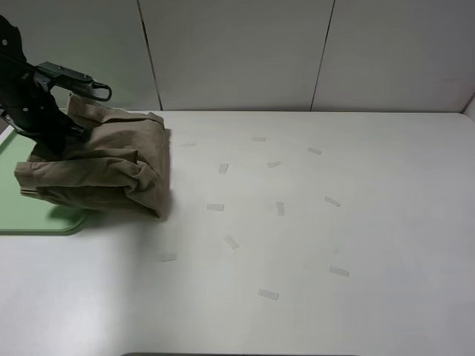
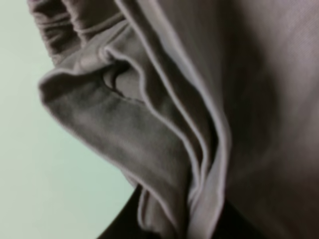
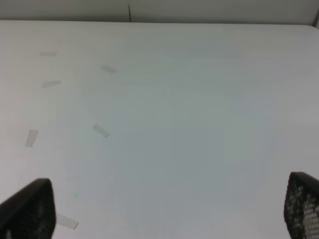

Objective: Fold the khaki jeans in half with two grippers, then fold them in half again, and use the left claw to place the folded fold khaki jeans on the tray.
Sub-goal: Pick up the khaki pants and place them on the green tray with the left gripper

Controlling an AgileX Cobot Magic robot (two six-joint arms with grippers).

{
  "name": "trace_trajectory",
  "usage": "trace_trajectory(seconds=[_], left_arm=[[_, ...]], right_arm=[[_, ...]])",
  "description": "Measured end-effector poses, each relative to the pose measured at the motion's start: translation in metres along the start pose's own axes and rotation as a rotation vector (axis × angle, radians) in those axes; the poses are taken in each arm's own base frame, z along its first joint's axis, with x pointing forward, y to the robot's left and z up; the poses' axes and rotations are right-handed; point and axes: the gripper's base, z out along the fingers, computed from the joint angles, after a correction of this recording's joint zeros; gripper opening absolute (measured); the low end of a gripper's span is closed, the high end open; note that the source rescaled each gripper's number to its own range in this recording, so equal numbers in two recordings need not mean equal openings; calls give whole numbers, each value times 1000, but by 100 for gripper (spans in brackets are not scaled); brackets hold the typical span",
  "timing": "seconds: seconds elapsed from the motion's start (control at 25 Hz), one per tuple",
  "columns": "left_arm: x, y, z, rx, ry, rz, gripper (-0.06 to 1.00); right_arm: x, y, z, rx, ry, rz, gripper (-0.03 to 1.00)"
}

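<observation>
Nearest the camera, the white table (image 1: pixel 297 245) is a smooth matte surface dotted with short strips of clear tape (image 1: pixel 268 294). The right gripper (image 3: pixel 164 211) hangs over a bare stretch of it with its jaws spread wide and nothing between them; the pads show a fine mesh pattern. It does not appear in the high view.

Farther back and to the left, the khaki jeans (image 1: pixel 104 167) form a thick, soft bundle of tan cotton, several layers deep, with rounded fold edges and a gathered waistband (image 2: pixel 62 22) visible in the left wrist view. The bundle lies half over the pale-green tray (image 1: pixel 33 215), a smooth plastic piece with rounded corners and a low rim, and half over the table.

Farthest back, the left claw (image 1: pixel 56 126) is closed on the upper rear part of the bundle; its fingertips are buried in cloth and are not visible.

Risk assessment: the fabric is limp and the layers are loose. If released here, the bundle would likely straddle the tray rim and slump onto the table. The single pinch point may let the lower layers slip and the folds open. Dragging the cloth across the rim could catch it or nudge the light tray.
</observation>
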Motion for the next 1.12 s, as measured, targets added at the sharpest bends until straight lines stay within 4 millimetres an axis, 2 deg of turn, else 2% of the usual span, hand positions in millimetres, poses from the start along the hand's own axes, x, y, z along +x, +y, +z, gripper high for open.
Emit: trace_trajectory(seconds=[0.16, 0.52, 0.88, 1.0, 1.12], left_arm=[[5, 24, 4, -35, -13, -39, 7], [8, 61, 5, -74, -68, -115, 7], [17, 80, 6, -102, -57, -135, 7], [21, 86, 7, -109, -36, -74, 7], [25, 85, 7, -90, 10, 86, 6]], right_arm=[[0, 0, 0, 0, 0, 0, 100], [0, 0, 0, 0, 0, 0, 100], [0, 0, 0, -5, 0, 3, 100], [0, 0, 0, -5, 0, 3, 100], [0, 0, 0, -5, 0, 3, 100]])
